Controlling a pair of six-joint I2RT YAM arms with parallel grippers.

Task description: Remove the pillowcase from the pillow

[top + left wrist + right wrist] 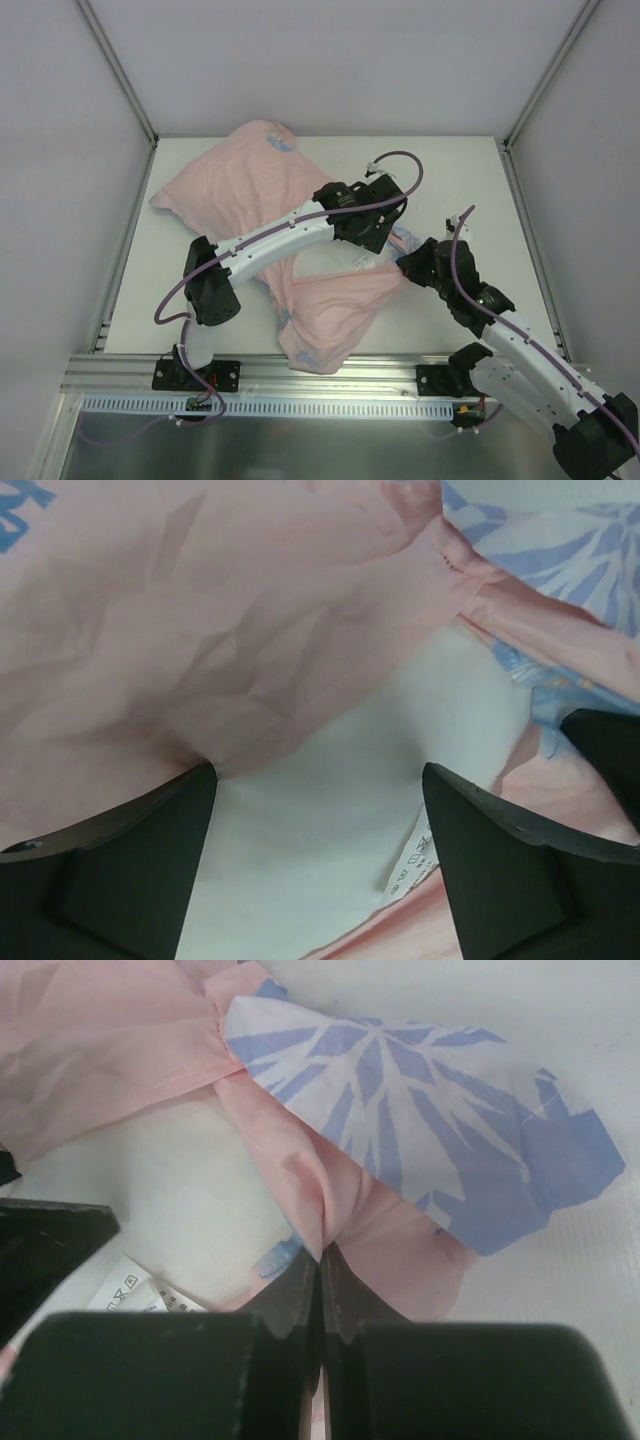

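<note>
Left jaws stand apart above the white pillow (pixel 330 810). Right jaws are clamped on the pink pillowcase (pixel 300 1180). The care tag (pixel 408 865) carries print too small to read.

most of the pillow (pixel 330 820) lies hidden under the pillowcase (pixel 150 650); only a white patch shows between the fingers of the left hand (pixel 318 780). the label (pixel 408 865) beside one finger is too small to read. the right hand (pixel 320 1265) is cut off at its view's bottom edge.
</note>
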